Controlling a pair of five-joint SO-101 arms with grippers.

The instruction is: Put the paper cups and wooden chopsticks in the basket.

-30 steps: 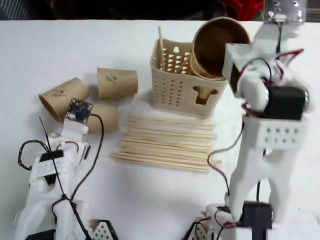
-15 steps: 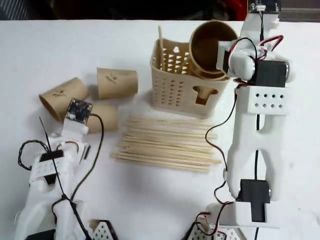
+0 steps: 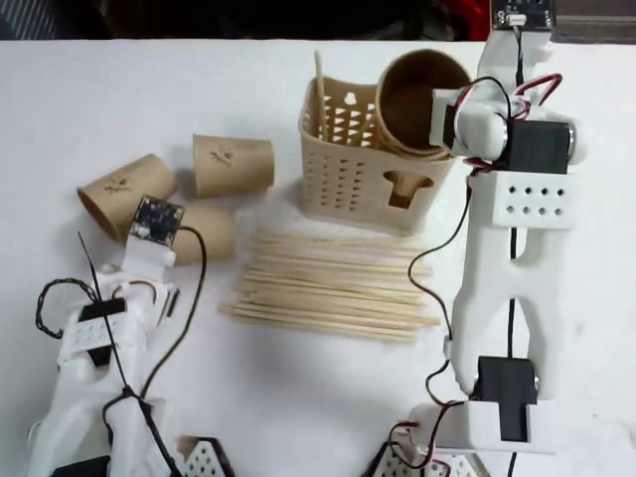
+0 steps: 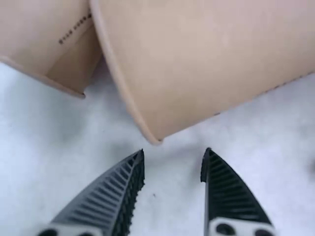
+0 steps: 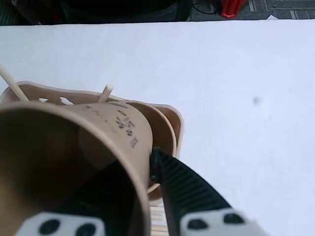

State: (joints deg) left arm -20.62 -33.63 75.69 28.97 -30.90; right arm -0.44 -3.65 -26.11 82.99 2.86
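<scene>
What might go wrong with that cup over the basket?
The right claw grips a paper cup at a corner of the basket, atop another cup; released there, it might tip out over the rim. The left claw is open beside a lying cup, which may roll if nudged.

We find the basket (image 3: 358, 179) blocked on its right by the right arm (image 3: 517, 248) and the cup (image 3: 422, 94) pinched in the right claw (image 5: 142, 169); chopsticks (image 3: 333, 288) fence its front. Bare tabletop (image 3: 283, 129) lies open on its left. A lying cup (image 4: 206, 59) bars our spread left claw (image 4: 172, 172).
</scene>
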